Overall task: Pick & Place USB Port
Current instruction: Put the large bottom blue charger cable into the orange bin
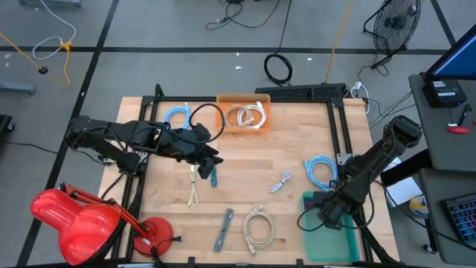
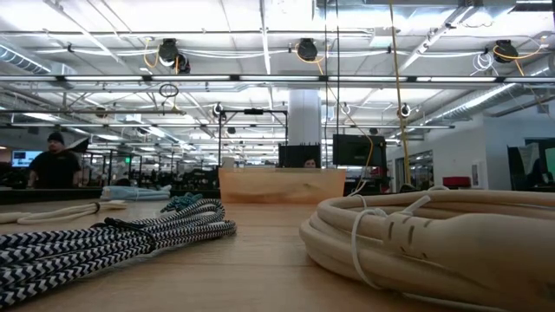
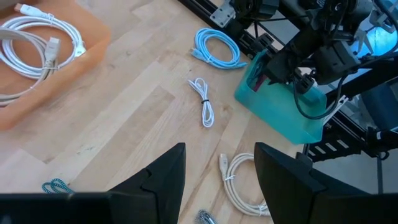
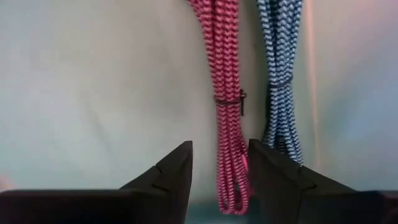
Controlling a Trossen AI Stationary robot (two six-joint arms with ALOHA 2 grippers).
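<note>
My right gripper point(image 4: 219, 177) points down into the teal bin point(image 1: 331, 249) at the table's near right corner and is open. A bundled pink braided USB cable point(image 4: 224, 74) lies flat on the bin's floor, its looped end between my fingers. Beside it lies a blue-and-white braided cable point(image 4: 280, 62). In the high view the right gripper point(image 1: 331, 212) can be seen at the teal bin. My left gripper point(image 3: 219, 180) hangs open above the table's left middle point(image 1: 210, 158), with nothing between its fingers. My right gripper's fingers stand on either side of the pink cable's looped end point(image 4: 233, 186), coming from above. The cable lies on the bin's floor. Whether a finger point(image 4: 273, 180) still touches the cable I cannot tell.
An orange tray point(image 1: 223, 123) with white cables stands at the far edge. Loose on the wood lie two light blue cables point(image 1: 320, 170) point(image 1: 176, 114), a small white one point(image 1: 280, 181), a cream coil point(image 1: 258, 227), a grey braided bundle point(image 1: 224, 228) and a beige cable point(image 1: 194, 186).
</note>
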